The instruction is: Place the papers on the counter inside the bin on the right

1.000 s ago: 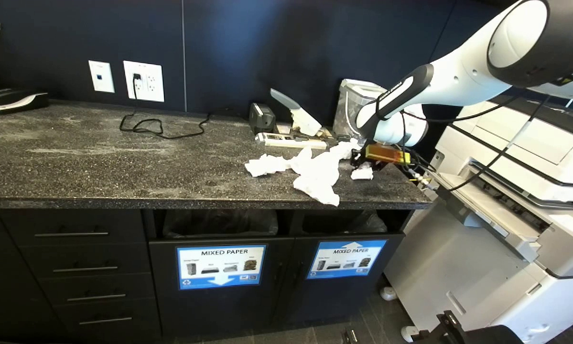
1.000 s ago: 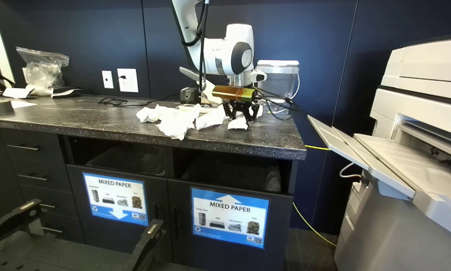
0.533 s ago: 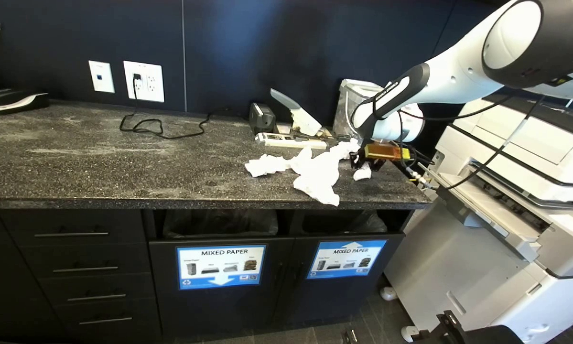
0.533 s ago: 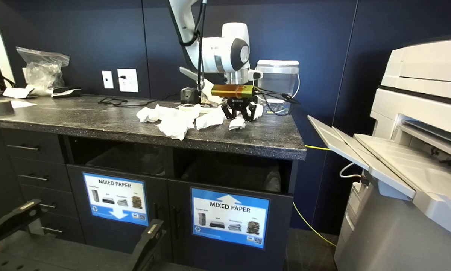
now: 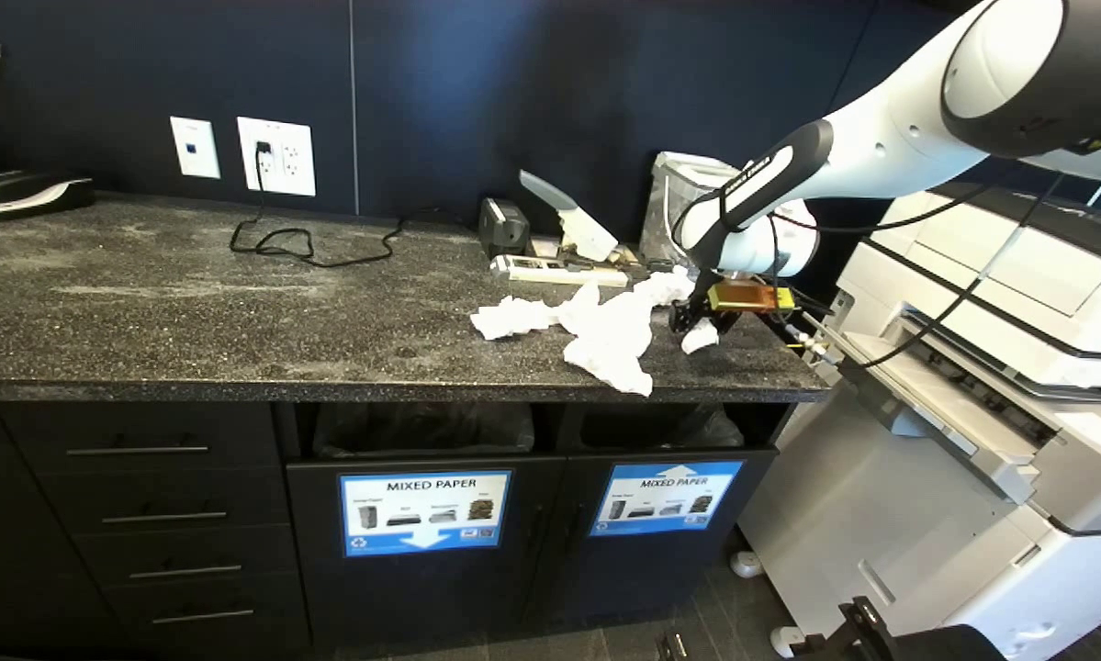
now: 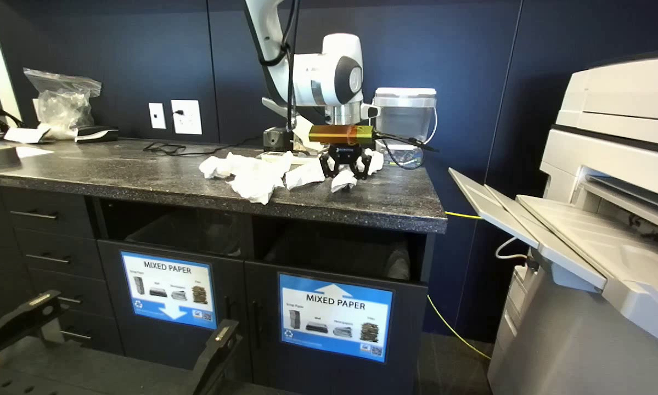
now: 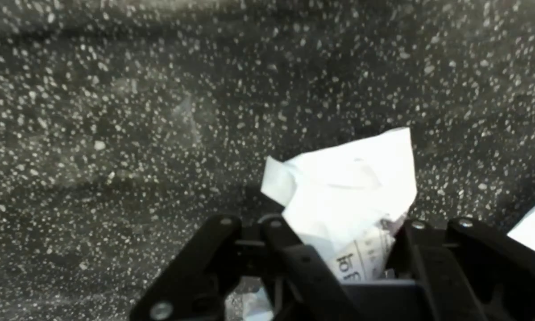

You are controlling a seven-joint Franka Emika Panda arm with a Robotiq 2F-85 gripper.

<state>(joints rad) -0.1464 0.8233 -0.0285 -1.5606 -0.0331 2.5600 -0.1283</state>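
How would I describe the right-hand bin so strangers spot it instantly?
Start at the big printer, then the dark counter beside it. Underneath, choose the bin nearer the printer. The white arrow on its door sign points up; the one on the neighbouring sign points down.

The up-arrow sign (image 6: pixel 335 317) and the down-arrow sign (image 6: pixel 168 289) on the cabinet doors (image 6: pixel 329 376) read MIXED PAPER. EMIKA stands on the robot arm (image 5: pixel 899 142); the crumpled paper (image 7: pixel 350 191) bears unclear print.

1 white arm (image 6: pixel 310 80), bent, claw (image 6: pixel 344 176) pointing down
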